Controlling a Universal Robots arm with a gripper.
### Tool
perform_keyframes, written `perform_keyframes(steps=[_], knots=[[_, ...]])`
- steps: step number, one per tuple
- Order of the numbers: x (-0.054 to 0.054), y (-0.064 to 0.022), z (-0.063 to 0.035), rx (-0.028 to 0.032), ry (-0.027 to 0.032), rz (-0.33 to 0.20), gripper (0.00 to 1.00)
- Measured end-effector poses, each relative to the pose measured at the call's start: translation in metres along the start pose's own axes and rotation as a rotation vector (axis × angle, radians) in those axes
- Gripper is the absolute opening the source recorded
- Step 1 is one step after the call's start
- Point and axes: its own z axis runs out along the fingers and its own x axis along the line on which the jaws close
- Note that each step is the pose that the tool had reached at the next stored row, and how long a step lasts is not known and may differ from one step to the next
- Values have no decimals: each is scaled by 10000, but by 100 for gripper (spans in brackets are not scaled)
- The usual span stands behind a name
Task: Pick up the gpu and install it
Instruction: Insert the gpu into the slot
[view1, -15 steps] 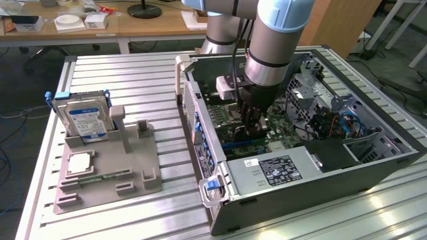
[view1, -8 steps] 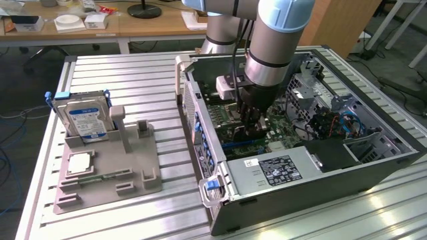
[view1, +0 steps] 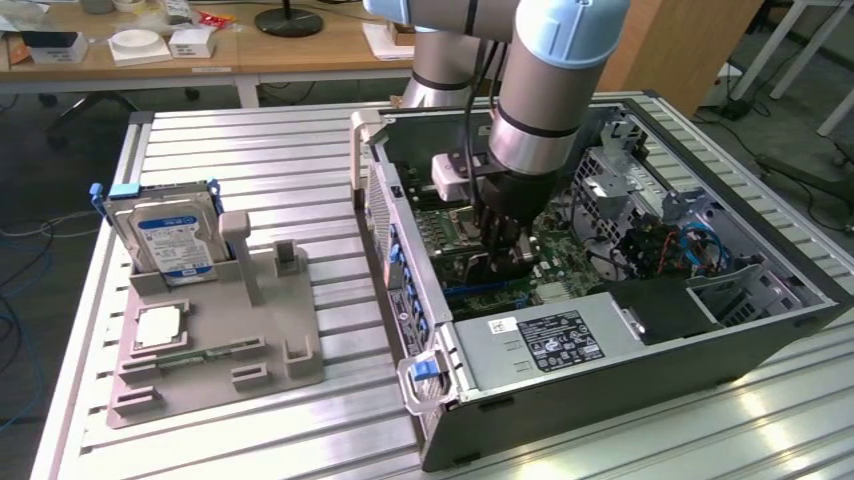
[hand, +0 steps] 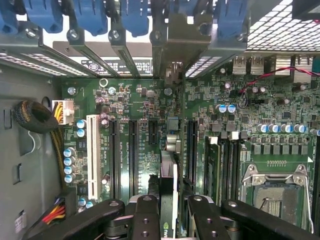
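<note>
My gripper (hand: 169, 212) is closed narrow on the gpu (hand: 169, 175), a thin flat dark expansion card that shows edge-on between my black fingers (hand: 145, 215). I hold it inside the open dark grey metal computer case (view1: 601, 400), and in the exterior view the gripper (view1: 507, 262) reaches straight down, low over the green motherboard (hand: 125, 100).

The card's long axis runs directly away from my fingertips towards the case's rear wall. There its pale metal end strip (hand: 175, 45) stands in the row of blue plastic slot clips (hand: 90, 15). The card lies parallel to the long black expansion slots (hand: 134, 150) just beside it on either flank. The slot under it is hidden by the card's own edge, so I cannot tell whether it is seated or only hanging above. My judgement is that it is lined up and the one direction that matters is straight down from me.

Room is tight. Small blue-capped capacitors (hand: 225, 108) and neighbouring slots crowd both flanks. A white slot (hand: 92, 155) lies further out on one side, and the silver processor socket (hand: 275, 192) on the other.

Well apart from me, outside the case on the pale slatted aluminium desk (view1: 267, 150), a grey plastic holder (view1: 267, 330) carries a silver hard drive with a blue-white label (view1: 167, 235).
</note>
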Motion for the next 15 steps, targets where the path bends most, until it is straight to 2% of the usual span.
perform_keyframes(steps=[15], knots=[[1,0,34,-7,1,-1,27]])
